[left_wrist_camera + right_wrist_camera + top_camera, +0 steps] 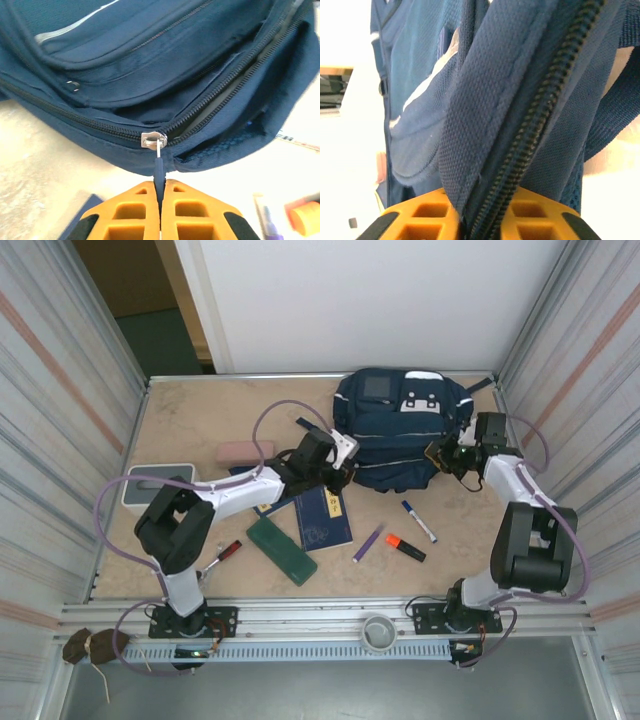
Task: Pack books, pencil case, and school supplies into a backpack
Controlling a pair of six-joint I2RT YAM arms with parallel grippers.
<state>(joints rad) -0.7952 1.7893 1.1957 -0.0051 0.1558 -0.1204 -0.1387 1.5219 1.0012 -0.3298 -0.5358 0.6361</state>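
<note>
The navy backpack (pixel 400 430) lies at the back of the table, its main zipper partly undone. My left gripper (pixel 340 472) (pixel 161 200) is shut on the dark zipper pull (pixel 159 167) hanging from the silver slider (pixel 154 139). At the bag's right side my right gripper (pixel 440 455) (pixel 480 220) is shut on its zippered fabric edge (pixel 520 150). A dark-blue book (pixel 322 518) lies in front, another partly under the left arm (pixel 268 504). The purple pen (pixel 368 541), orange highlighter (pixel 405 547) and blue-capped white marker (pixel 419 521) lie to the right.
A pink oblong pouch (pixel 245 451) and a flat green case (pixel 281 550) lie on the left half; I cannot tell which is the pencil case. A red-handled tool (pixel 222 555) and a white-grey box (pixel 158 485) sit further left. Walls enclose the table.
</note>
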